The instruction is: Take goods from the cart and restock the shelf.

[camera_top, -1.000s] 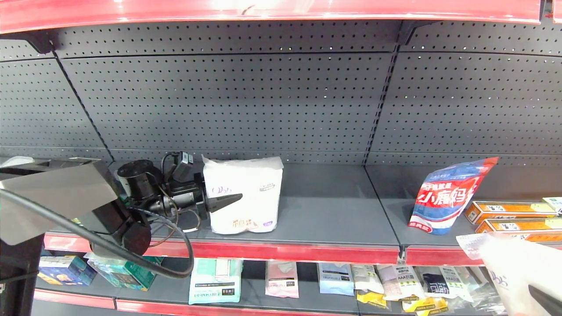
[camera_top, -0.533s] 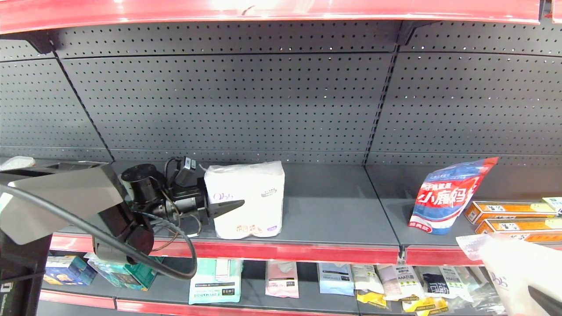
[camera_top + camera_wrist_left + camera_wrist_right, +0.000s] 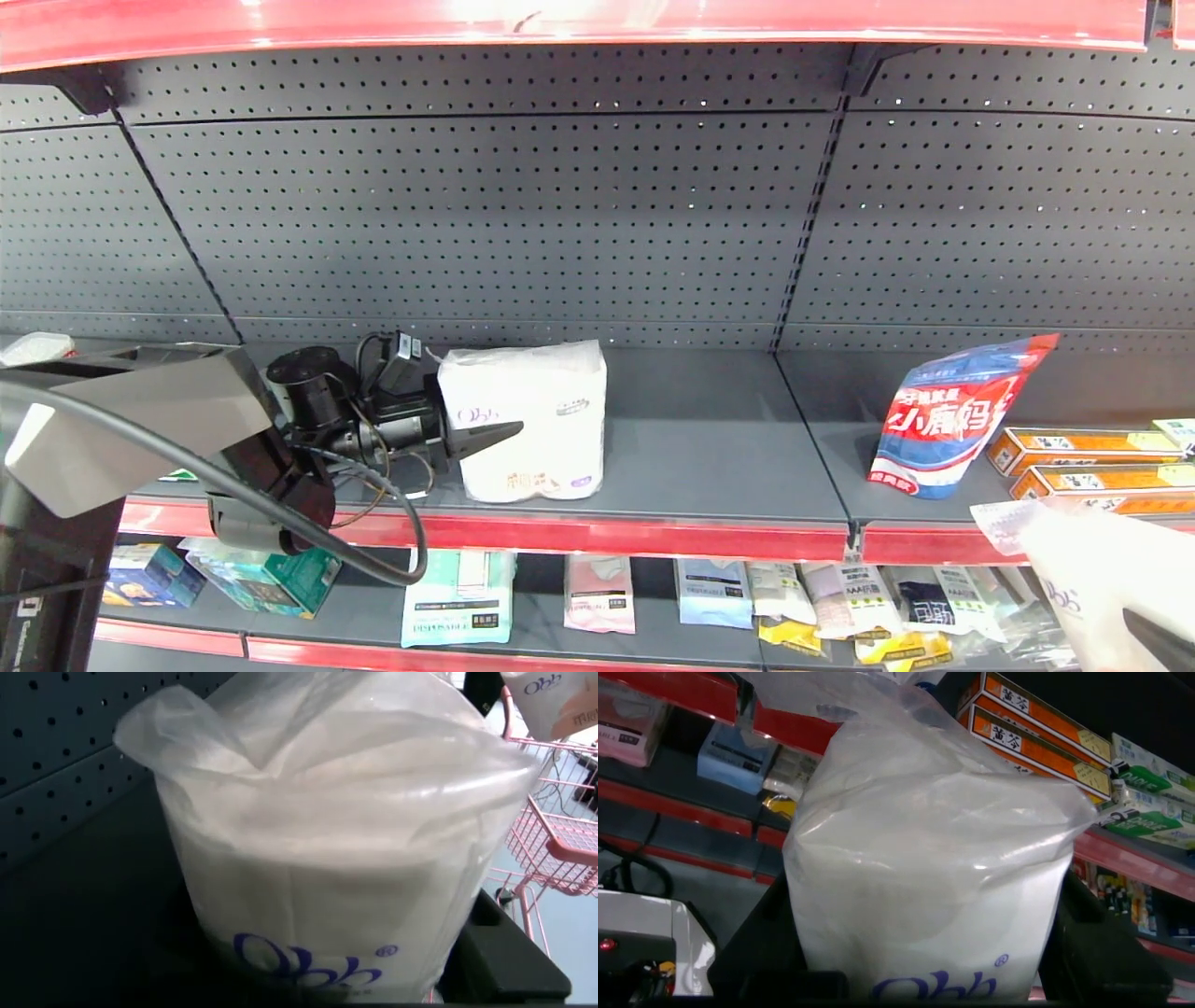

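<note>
A white tissue pack (image 3: 537, 411) stands upright on the grey middle shelf (image 3: 709, 457), left of centre. My left gripper (image 3: 509, 427) is shut on it from the left, one dark finger (image 3: 485, 437) crossing its front. In the left wrist view this pack (image 3: 336, 859) sits between the dark fingers (image 3: 509, 947). A second white tissue pack (image 3: 1092, 569) hangs at the lower right, in front of the shelf edge, with my right gripper (image 3: 1153, 630) shut on it. The right wrist view has that pack (image 3: 934, 868) between its fingers (image 3: 1102, 943).
A blue and red pouch (image 3: 952, 415) leans on the right bay, with orange boxes (image 3: 1083, 448) beside it. Bare shelf lies between the left pack and the pouch. Small packets (image 3: 597, 593) fill the lower shelf. A pink cart (image 3: 561, 821) stands behind.
My left gripper has carried its tissue pack slightly to the right along the shelf, and the pack now stands straighter. The right arm and its pack have stayed put.
</note>
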Robot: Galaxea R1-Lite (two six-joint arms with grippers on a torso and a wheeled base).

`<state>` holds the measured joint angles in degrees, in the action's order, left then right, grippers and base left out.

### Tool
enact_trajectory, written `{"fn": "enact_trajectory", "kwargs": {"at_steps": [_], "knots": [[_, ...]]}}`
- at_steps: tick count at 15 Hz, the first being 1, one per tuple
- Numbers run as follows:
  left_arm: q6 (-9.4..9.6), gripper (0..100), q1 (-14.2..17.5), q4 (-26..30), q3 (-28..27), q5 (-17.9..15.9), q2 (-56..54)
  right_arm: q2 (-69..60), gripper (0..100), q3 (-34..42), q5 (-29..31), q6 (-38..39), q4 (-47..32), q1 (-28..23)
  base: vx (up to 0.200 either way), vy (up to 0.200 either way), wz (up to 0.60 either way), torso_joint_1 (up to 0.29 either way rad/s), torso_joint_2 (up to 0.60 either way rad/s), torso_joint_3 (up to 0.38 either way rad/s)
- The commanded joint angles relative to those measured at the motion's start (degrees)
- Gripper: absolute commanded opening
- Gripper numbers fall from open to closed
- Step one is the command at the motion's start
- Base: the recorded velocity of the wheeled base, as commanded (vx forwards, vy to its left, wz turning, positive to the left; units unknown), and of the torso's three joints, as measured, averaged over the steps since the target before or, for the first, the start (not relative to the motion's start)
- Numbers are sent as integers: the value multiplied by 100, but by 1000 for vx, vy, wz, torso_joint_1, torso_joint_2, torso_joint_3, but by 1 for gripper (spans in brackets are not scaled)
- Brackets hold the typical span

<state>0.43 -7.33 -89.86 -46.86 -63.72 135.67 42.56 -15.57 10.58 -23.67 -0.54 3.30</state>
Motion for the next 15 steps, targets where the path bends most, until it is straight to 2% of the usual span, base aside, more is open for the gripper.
{"fn": "enact_trajectory", "kwargs": {"at_steps": [1,4,7,8,10,15], "knots": [[1,0,30,-14,1,-18,-23,25,0,1,-12,-6,1,4,0,0,0,0,0,0],[19,0,-32,-14,10,-44,-93,104,0,-17,-12,-6,1,4,0,0,0,0,0,0],[116,0,-41,-14,28,-70,-93,253,0,-87,-12,-6,54,4,0,0,0,0,0,0],[133,0,-50,-14,133,-237,-93,279,0,-104,-12,3,54,4,0,0,0,0,0,0],[247,0,-50,-14,204,-308,-67,323,0,-113,-21,-6,62,4,0,0,0,0,0,0],[256,0,-58,-14,186,-316,-41,341,0,-113,-12,-6,62,4,0,0,0,0,0,0]]}}
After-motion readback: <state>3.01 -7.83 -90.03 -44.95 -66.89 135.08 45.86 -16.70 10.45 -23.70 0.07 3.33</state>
